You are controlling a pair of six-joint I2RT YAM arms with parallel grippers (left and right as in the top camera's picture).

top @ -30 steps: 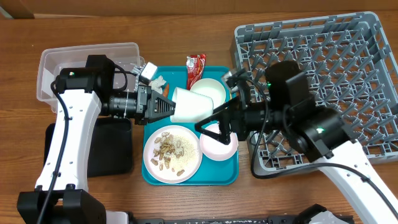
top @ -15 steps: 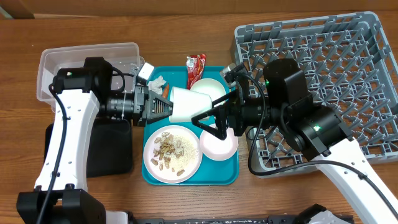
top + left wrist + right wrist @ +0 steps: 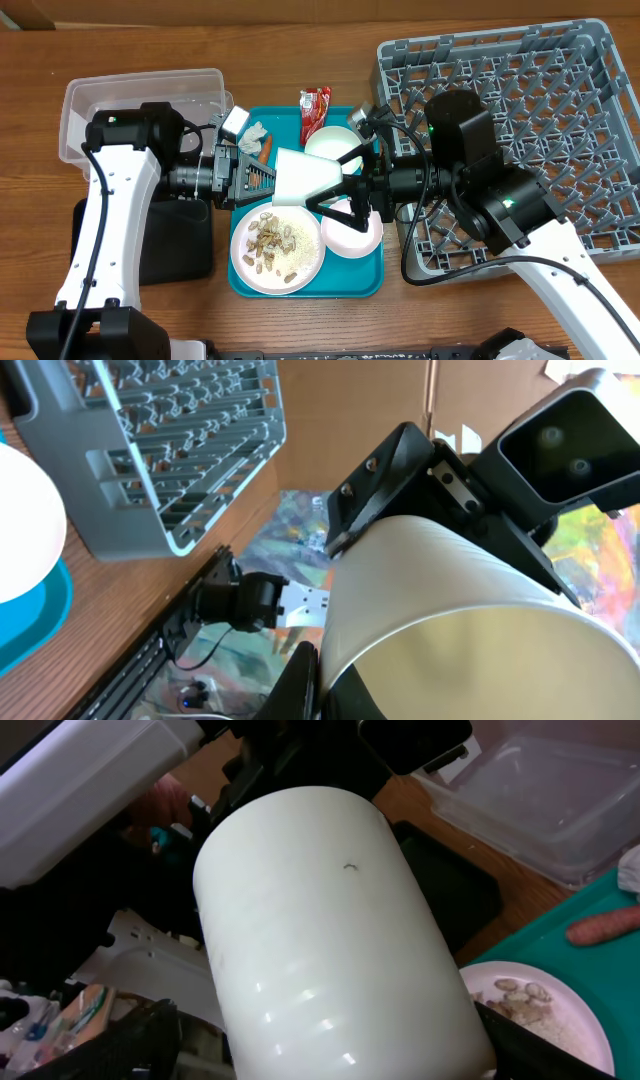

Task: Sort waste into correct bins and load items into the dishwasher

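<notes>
Cup (image 3: 300, 180) hangs on its side above the teal tray (image 3: 372, 285), its open rim clenched by the left fingers (image 3: 258, 172). Right fingers (image 3: 330, 205) stand spread, straddling the far end with a gap on one side. Plate (image 3: 278, 250) and bowl (image 3: 352, 238) lie well below, and the rack (image 3: 560, 90) edge sits just behind the right arm.

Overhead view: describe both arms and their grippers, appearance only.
The left arm and right arm share one build: white, rounded links joined by black cylindrical motor housings, those on the right arm with small green lights. Thin black cables loop along them. The left gripper and right gripper are black, with tapering fingers forming a triangular frame.
</notes>
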